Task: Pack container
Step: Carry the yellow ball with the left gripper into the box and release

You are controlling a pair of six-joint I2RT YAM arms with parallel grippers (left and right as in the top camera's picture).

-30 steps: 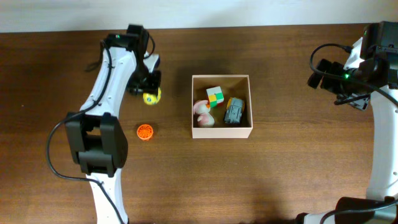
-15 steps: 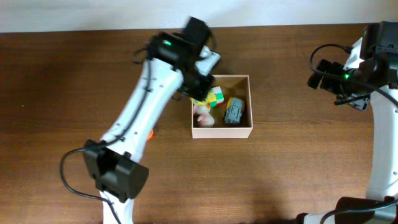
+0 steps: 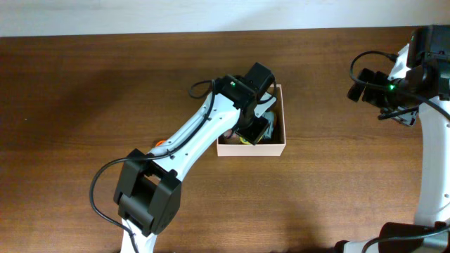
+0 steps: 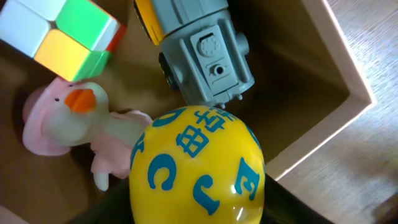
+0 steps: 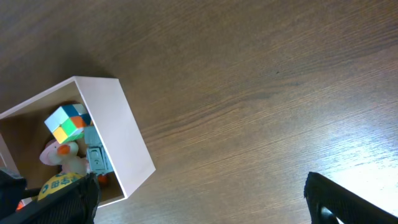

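The left gripper (image 3: 251, 132) was down inside the container (image 3: 261, 149). Its fingers (image 4: 292, 208) were letting go of a yellow ball (image 4: 196, 165) with blue letters. The ball was just over a grey toy car (image 4: 202, 53) and a pink duck (image 4: 68, 118), near a colour cube (image 4: 59, 31). The container sat mid-table (image 3: 84, 105). The right gripper (image 3: 361, 86) was well apart from it, with its fingers spread and holding nothing.

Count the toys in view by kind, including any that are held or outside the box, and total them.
Puzzle cube: 1
Duck: 1
Grey toy vehicle: 1
Yellow ball, being released into the container: 1
Orange toy, outside the container, mostly hidden by the arm: 1
Total: 5
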